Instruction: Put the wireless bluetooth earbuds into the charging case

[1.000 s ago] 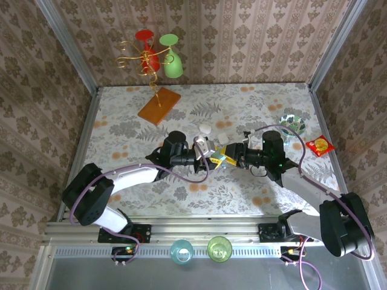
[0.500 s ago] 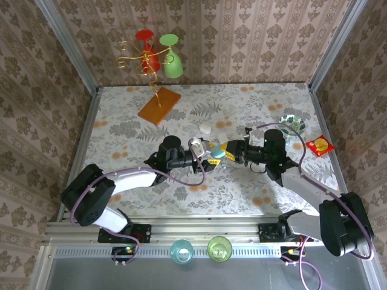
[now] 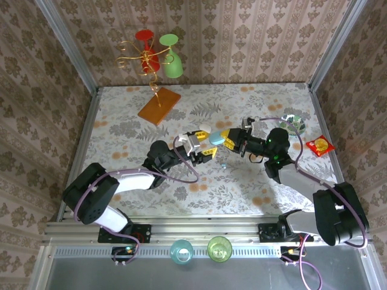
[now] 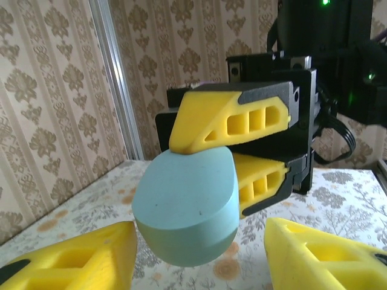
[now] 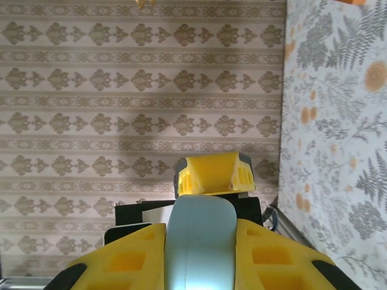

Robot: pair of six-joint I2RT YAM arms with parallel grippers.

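The right gripper (image 3: 224,138) is clamping a pale blue charging case (image 4: 184,211) between its yellow fingers and holding it up off the floral table (image 3: 254,181), about midway between the two arms. The left gripper (image 3: 201,150) is facing it with its jaws apart. In the left wrist view its two fingers are flanking the lower end of the case and are not touching it. The case is looking closed — a smooth pebble with no open lid visible. The earbuds are too small to make out for certain on the patterned cloth. By my reading, the work is sitting at an early stage, with the case being presented between the arms. The next move is probably calling for the left fingers to close on the free end — squarely, since the rounded shell could slip — so that the lid can be opened.
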